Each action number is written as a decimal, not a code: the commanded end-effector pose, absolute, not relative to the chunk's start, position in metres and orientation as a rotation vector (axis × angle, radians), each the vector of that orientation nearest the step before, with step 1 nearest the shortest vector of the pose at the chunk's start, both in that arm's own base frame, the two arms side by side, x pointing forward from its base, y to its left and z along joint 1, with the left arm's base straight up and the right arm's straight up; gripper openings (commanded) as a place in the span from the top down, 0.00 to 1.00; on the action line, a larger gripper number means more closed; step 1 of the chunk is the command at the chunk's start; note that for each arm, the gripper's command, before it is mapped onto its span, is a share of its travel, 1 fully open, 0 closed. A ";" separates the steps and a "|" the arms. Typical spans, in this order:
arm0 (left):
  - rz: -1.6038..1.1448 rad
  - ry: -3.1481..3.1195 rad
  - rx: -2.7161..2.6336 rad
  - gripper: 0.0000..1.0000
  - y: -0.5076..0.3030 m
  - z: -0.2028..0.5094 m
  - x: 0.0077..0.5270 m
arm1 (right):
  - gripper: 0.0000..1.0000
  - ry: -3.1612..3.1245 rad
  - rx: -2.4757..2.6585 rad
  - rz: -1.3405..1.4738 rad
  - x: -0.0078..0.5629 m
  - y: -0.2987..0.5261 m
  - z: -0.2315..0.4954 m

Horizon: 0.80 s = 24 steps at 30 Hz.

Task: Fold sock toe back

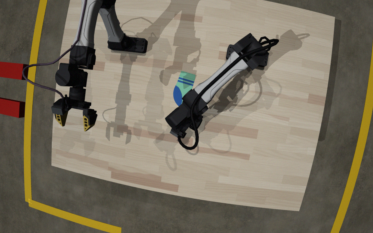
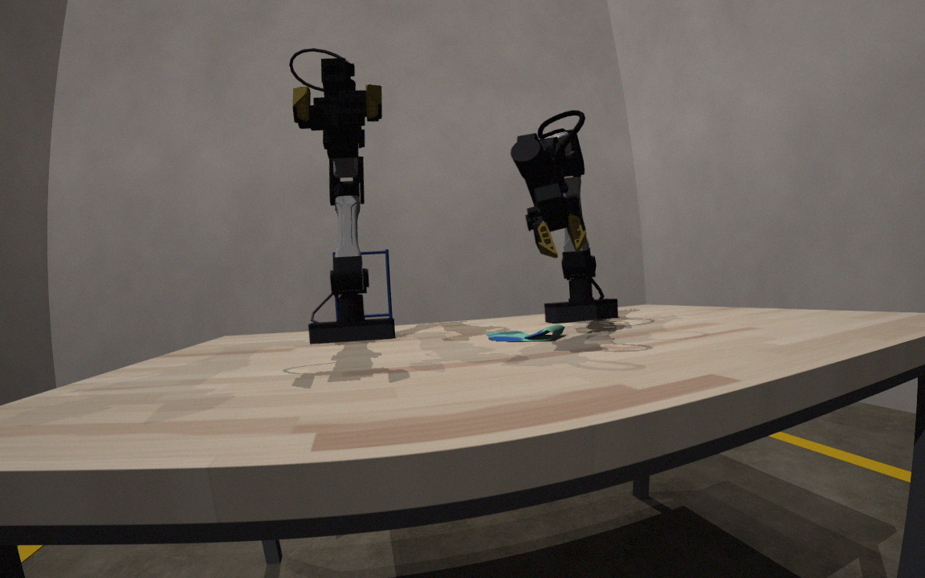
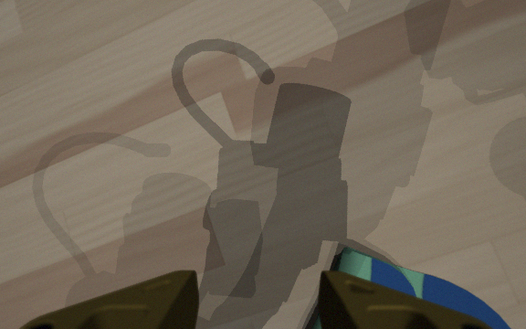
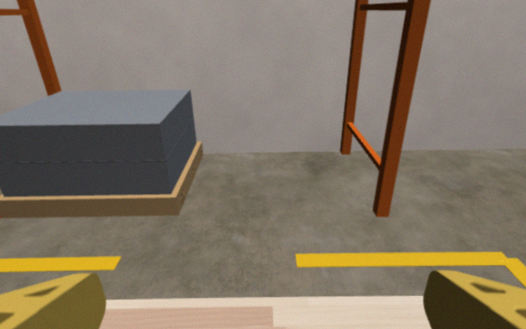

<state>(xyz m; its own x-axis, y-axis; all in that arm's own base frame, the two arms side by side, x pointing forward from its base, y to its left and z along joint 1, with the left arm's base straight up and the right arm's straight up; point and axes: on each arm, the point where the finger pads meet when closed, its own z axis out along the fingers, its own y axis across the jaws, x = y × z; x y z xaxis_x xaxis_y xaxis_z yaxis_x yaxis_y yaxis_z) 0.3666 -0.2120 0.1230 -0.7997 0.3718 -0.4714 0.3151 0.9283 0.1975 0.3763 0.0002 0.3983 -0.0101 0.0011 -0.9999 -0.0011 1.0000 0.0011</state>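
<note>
Checking the fold first: we have the green-and-blue cloth sock (image 1: 186, 79) (image 2: 523, 335) (image 3: 455, 294) on the pale wooden table (image 1: 141, 156) (image 2: 451, 402) (image 3: 16, 114) (image 4: 336, 311), below the yellow-fingered left gripper (image 2: 566, 251) (image 3: 258, 285) and off to the lower right in its wrist view. In the top view the leg's long axis runs from the striped cuff down toward the blue heel; the left arm covers the toe end.

Left arm is clearly nearer. The yellow-fingered right gripper (image 1: 74, 128) (image 2: 337, 103) (image 4: 263, 286) is well apart, past the heel side, and points away from the sock.

Left fingers stand partly open with nothing in them, above the cloth, not touching. Right fingers are wide open, also holding nothing.

Toe patch looks turned back onto the foot, beside the heel patch, so we judge the fold essentially done. Edge sits slightly raised. Next move: probably lift away; if we re-press, come straight down, since sideways contact could drag it open.

Labels: we see no readable writing or brands.
</note>
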 end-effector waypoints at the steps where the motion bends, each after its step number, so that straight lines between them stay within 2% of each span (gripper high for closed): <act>1: 0.016 2.450 0.440 0.61 -0.213 0.156 0.383 | 0.00 1.540 0.002 -0.015 0.374 -0.002 0.416; 6: -0.015 2.404 0.387 0.61 -0.200 0.171 0.391 | 0.00 1.605 -0.005 -0.010 0.377 -0.001 0.387; 24: -0.113 2.101 0.181 0.61 -0.128 0.262 0.418 | 0.00 1.606 -0.001 -0.010 0.380 -0.001 0.388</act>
<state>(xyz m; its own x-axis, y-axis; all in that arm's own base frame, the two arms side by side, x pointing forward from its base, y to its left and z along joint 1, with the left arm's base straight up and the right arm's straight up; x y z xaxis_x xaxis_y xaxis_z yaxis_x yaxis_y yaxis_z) 0.4155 -0.1377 0.2356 -0.5799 0.1172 -0.8062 0.1747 0.9845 0.0175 0.3758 0.0001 0.4000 -0.0055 0.0005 -1.0000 -0.0006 1.0000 0.0005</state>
